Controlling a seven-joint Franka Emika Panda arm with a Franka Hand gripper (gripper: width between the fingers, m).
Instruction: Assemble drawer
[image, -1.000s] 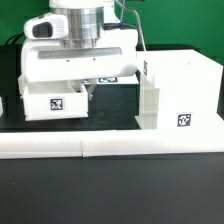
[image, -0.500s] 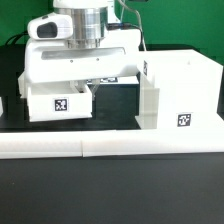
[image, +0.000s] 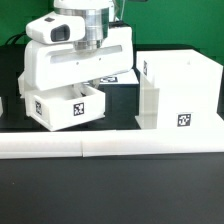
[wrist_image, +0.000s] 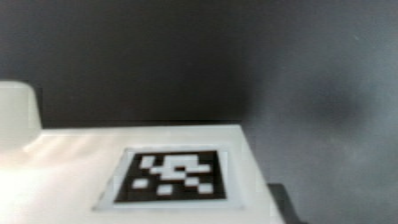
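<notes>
My gripper (image: 84, 88) is shut on the rim of a small white open-topped tray (image: 66, 110) with a square tag on its front. It holds the tray level but turned, just above the black table, at the exterior view's left of the tall white housing (image: 176, 92). The housing stands upright with a tag low on its front. The tray's front hides the fingertips in the exterior view. In the wrist view the tray's tagged white face (wrist_image: 173, 176) fills the lower part, with one dark finger (wrist_image: 285, 207) at its edge. A second tray (image: 2, 105) barely shows at the left edge.
A long low white border wall (image: 110, 148) runs along the front of the table. The marker board (image: 118, 78) lies flat behind the gripper. A white rounded shape (wrist_image: 15, 112) sits at the edge of the wrist view.
The gripper has turned, and the tray with it: it now hangs with its tagged face turned, where before it faced straight to the front.
</notes>
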